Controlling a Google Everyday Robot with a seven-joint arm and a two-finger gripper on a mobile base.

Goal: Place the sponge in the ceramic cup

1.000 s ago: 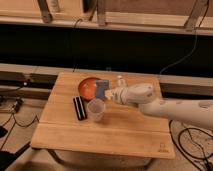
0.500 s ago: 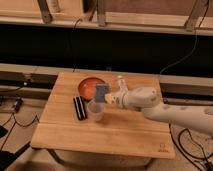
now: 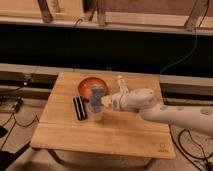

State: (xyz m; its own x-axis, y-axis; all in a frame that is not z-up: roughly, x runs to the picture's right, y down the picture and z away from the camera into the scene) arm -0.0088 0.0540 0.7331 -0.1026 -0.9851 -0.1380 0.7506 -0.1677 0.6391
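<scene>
The light-blue sponge hangs upright directly over the mouth of the small white ceramic cup, its lower end at or just inside the rim. My gripper reaches in from the right on a white arm and is shut on the sponge. The cup stands on the wooden table, just in front of the orange dish.
A round orange-red dish sits behind the cup. A black bar with white stripes lies left of the cup. A slim white bottle stands behind my arm. Cables lie on the floor at the left.
My gripper has carried the sponge a little left and downward, from over the front of the orange dish to right above the cup.
</scene>
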